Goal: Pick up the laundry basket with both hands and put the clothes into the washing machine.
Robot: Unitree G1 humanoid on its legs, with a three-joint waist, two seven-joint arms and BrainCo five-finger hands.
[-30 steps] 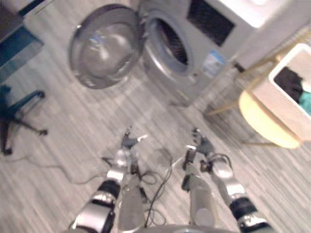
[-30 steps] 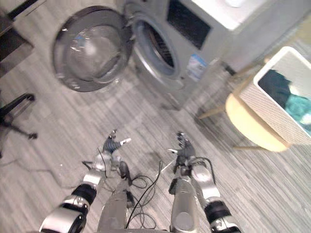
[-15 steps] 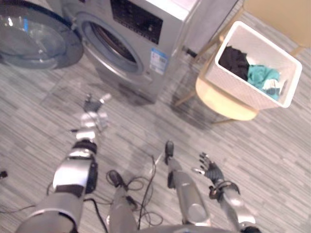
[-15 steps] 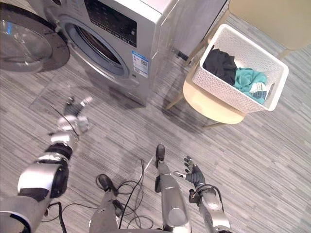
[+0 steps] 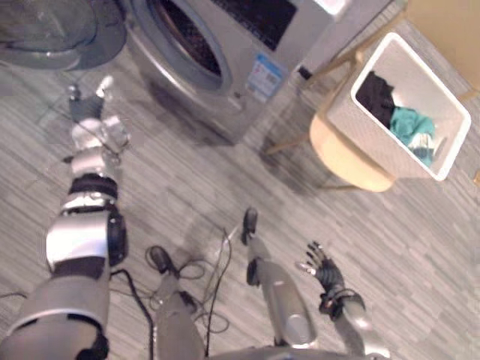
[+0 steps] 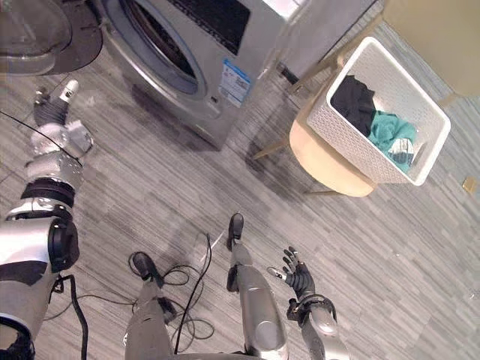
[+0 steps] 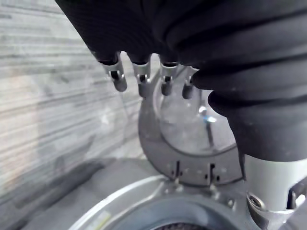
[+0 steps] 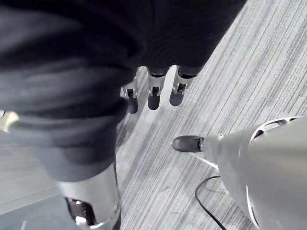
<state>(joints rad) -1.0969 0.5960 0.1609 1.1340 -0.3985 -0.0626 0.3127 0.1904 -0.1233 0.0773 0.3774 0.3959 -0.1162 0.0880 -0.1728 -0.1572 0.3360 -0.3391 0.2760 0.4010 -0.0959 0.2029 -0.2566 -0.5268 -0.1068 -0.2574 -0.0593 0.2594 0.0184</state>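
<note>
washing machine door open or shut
Open: the door is swung wide aside from the washing machine, leaving the dark drum opening exposed.

Beyond the right hand, the white perforated plastic laundry basket holds matt black and teal cloth; the silver washing machine looks smooth, satin metal.

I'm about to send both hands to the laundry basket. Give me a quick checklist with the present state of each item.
1. The washing machine door is swung wide off the drum opening: ok.
2. The laundry basket sits upright on the pale wooden seat: ok.
3. The clothes, black and teal, lie inside the basket: ok.
4. The left hand and right hand are empty, fingers open: ok.
5. Hands at the basket: not ok. The left is by the machine, the right is low over the floor, and both are apart from the basket.
6. Basket handles to grip: cannot tell.
</note>
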